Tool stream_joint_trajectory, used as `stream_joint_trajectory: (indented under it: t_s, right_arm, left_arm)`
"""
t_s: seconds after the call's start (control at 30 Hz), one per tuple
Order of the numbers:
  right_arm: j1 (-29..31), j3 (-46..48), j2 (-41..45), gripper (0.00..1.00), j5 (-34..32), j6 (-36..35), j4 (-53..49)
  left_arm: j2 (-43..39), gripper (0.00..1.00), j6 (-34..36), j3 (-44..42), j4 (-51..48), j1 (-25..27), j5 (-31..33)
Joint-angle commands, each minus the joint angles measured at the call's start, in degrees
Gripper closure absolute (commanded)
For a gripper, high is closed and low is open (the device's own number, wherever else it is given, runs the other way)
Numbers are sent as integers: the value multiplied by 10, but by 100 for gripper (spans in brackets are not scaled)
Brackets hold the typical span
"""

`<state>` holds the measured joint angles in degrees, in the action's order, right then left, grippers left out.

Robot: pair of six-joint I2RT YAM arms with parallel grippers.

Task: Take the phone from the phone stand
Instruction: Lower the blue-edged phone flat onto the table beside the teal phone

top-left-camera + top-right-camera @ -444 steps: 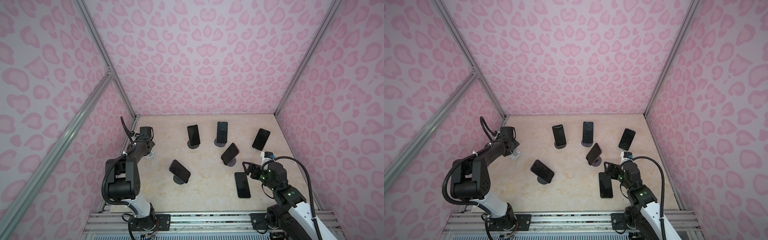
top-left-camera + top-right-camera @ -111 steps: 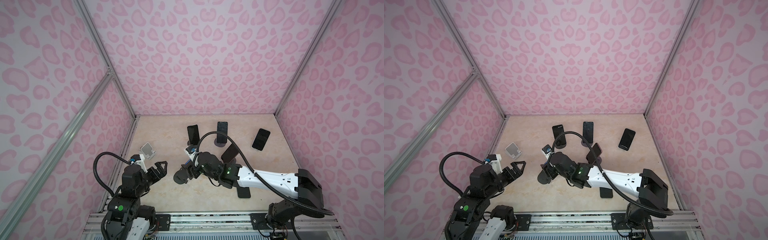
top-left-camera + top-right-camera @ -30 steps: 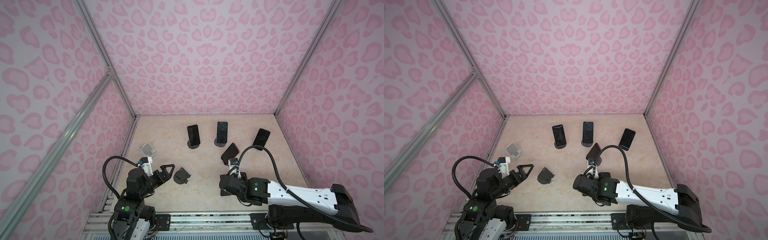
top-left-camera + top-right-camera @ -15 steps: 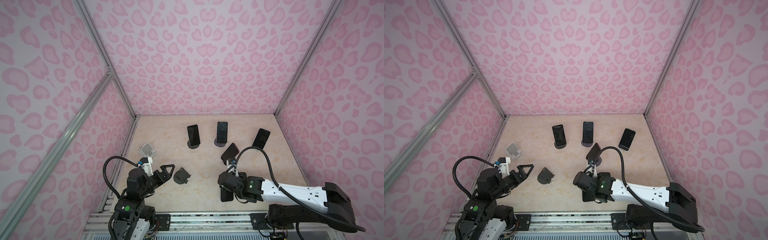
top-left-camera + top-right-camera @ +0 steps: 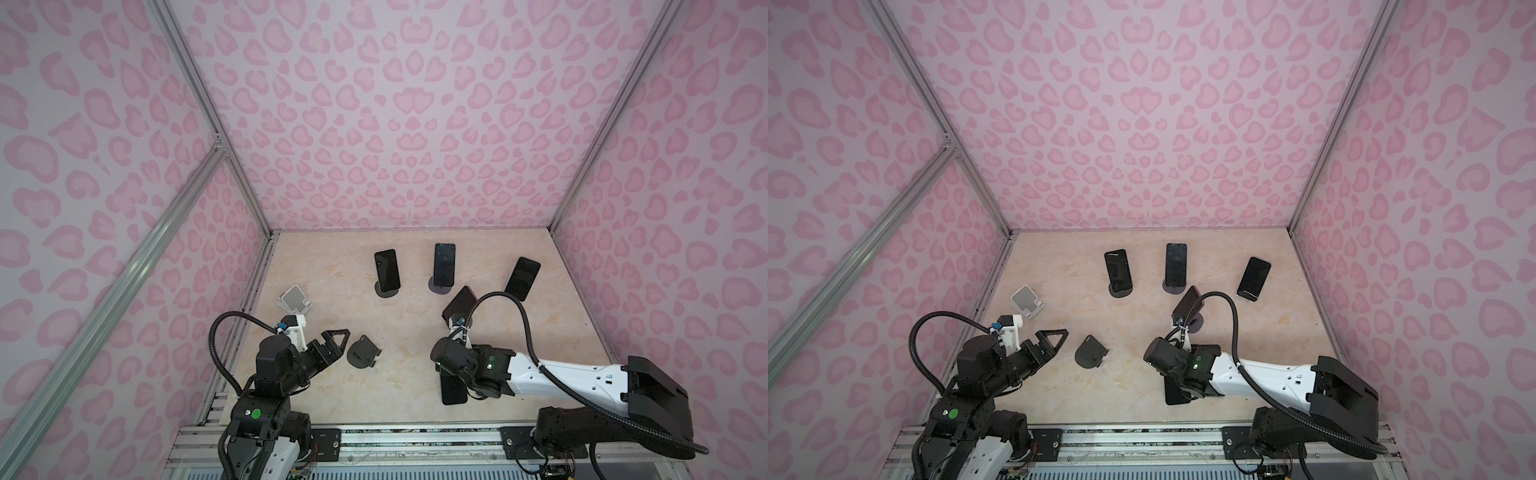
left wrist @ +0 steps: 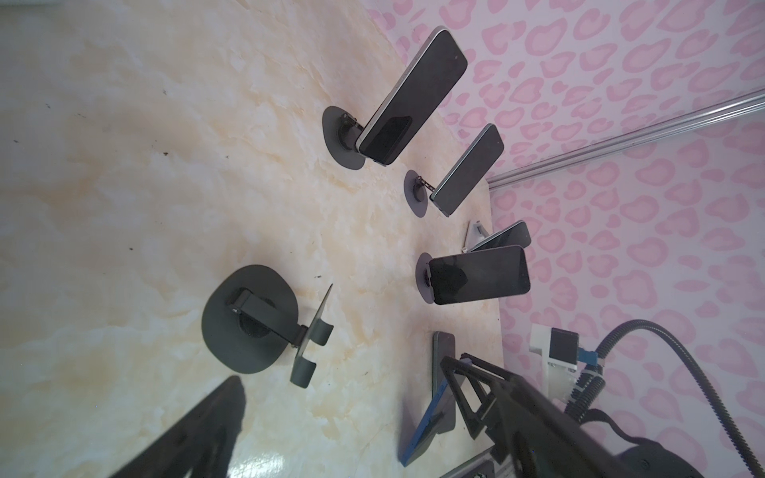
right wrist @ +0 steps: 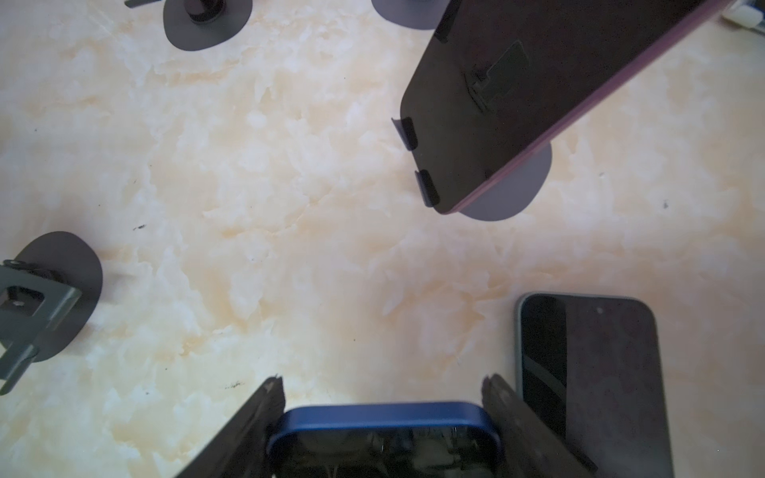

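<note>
Left arm (image 5: 279, 360) raised, jaws wide apart; right arm (image 5: 561, 370) outstretched, jaws clamped.

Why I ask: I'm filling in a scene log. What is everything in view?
phones on black stands: 3, dark screens; two at the back, a purple-edged one nearer the middle.
phone on pale stand: 1, dark; back right.
blue phone: 1, blue rim; held in the right gripper.
flat phone: 1, dark, grey rim; on the table beside the blue phone.
empty black stand: 1, black; front left.
empty silver stand: 1, silver; left edge.
table: 1, cream marble; under everything.
walls: 3, pink spotted; around the table.
left gripper: 1, black; open, empty, by the empty black stand.
right gripper: 1, black; shut on the blue phone.
</note>
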<state>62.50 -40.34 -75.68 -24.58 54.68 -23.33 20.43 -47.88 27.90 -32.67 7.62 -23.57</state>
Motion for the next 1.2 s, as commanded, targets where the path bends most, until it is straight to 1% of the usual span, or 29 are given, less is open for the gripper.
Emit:
stream_joint_trajectory:
  t_s: [0.0,0.13,0.3,0.53,0.9,1.17]
  right_arm:
    - [-13,12,-15,48,14,-8,33]
    - [-19,16,-26,47,7,-5,26]
    - [-37,40,-31,47,24,-11,62]
    - [-58,66,-38,46,25,-16,103]
    - [-63,79,-65,45,13,-21,152]
    - [-66,74,-83,40,0,-27,154]
  left_arm:
    - [5,1,4,-2,20,0,5]
    - [11,1,4,-2,22,0,6]
    - [20,1,-1,-5,29,0,8]
    - [36,2,3,9,31,0,6]
    - [64,3,-1,31,38,1,-3]
    - [71,4,-5,36,39,2,0]
